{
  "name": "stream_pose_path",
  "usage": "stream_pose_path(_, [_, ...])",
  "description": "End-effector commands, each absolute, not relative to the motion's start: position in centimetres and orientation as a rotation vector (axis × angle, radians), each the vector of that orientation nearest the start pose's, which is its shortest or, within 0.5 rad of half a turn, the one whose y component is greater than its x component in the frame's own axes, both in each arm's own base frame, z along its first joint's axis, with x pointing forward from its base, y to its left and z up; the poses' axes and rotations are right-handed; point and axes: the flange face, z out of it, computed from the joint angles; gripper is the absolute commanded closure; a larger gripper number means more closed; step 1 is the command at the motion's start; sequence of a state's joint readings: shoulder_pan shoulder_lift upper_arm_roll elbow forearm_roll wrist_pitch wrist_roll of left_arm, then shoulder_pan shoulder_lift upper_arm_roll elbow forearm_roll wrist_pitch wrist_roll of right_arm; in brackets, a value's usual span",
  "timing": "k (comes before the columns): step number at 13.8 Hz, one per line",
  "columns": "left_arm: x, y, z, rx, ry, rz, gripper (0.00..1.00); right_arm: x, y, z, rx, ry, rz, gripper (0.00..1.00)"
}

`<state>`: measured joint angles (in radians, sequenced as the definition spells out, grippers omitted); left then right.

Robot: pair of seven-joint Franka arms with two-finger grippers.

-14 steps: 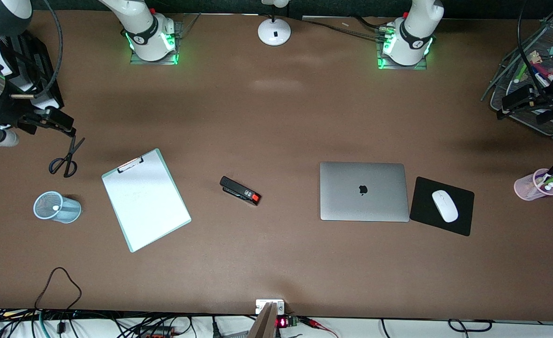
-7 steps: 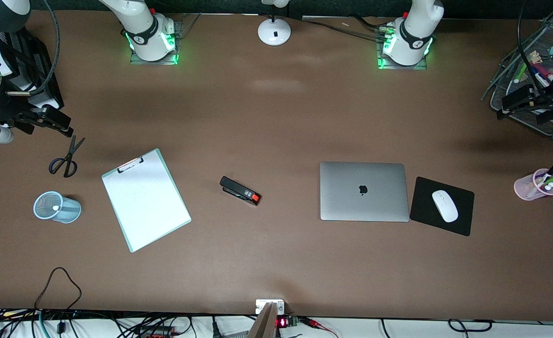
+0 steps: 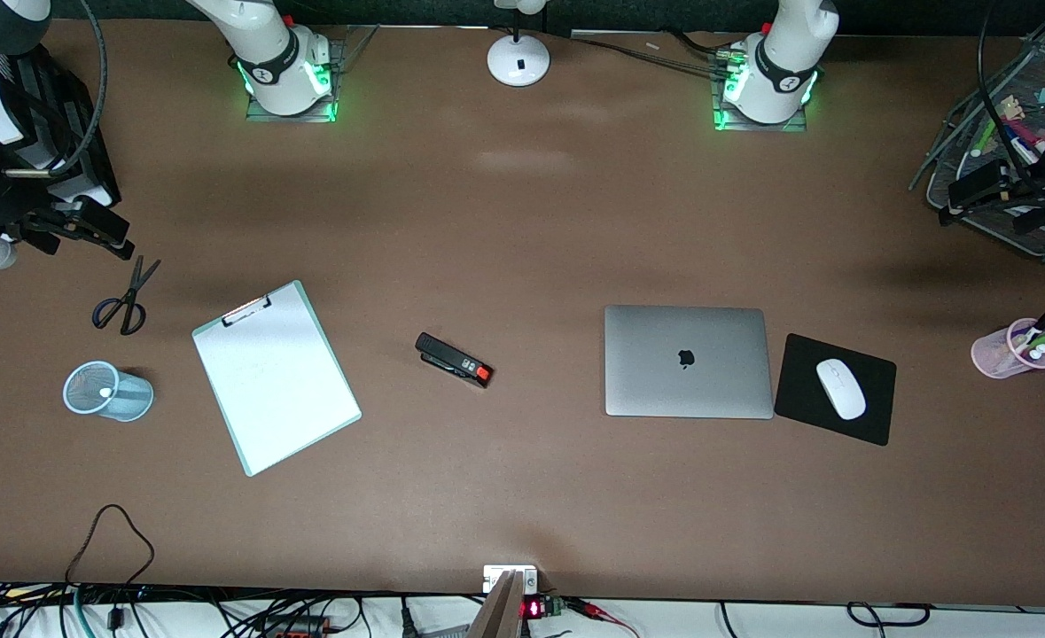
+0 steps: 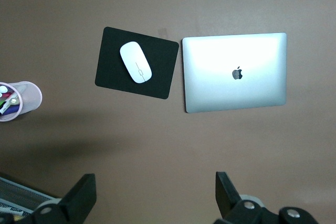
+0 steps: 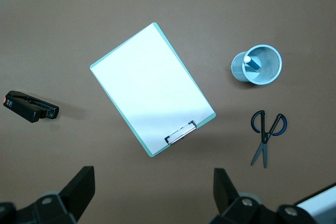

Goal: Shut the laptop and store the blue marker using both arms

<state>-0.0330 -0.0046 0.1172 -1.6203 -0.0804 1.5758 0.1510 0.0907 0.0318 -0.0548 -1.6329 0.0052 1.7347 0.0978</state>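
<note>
The silver laptop [image 3: 689, 361] [image 4: 235, 72] lies shut, lid logo up, toward the left arm's end of the table. The blue marker [image 3: 104, 391] [image 5: 252, 62] stands white end up inside a light-blue mesh cup [image 3: 136, 399] [image 5: 262, 80] at the right arm's end. My right gripper [image 3: 79, 232] [image 5: 152, 174] hangs open and empty over bare table by the scissors [image 3: 123, 301] [image 5: 266, 132]. At the other end, my left gripper [image 3: 992, 208] [image 4: 155, 182] is open with nothing in it, high over the edge of a wire basket [image 3: 1009, 142].
A white mint-edged clipboard [image 3: 276, 377] [image 5: 152, 87] and a black stapler [image 3: 453, 360] [image 5: 30, 107] lie mid-table. A white mouse [image 3: 841, 388] [image 4: 136, 62] rests on a black pad beside the laptop. A pink cup of pens [image 3: 1014, 348] [image 4: 18, 100] stands near the basket.
My right gripper has drifted a little away from the scissors, toward the right arm's end of the table. The left arm and everything on the table stay put.
</note>
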Motion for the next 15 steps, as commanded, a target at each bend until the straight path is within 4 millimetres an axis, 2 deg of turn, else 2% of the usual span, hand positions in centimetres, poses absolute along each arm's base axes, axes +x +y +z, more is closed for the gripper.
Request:
stream_pose_path(1, [55.3,3.7,61.0,-3.203,0.118,0.062,0.0,57.9,3.3,59.7,-3.114,0.014,-0.12,0.0])
stream_pose_path(8, [55.3,3.8,61.0,-3.203,0.115,0.06,0.0,57.8,2.5,58.3,-3.115,0.007,-0.063,0.0])
stream_pose_path(15, [55.3,3.8,61.0,-3.203,0.115,0.06,0.0,57.7,1.7,58.4,-3.117,0.005,-0.066,0.0])
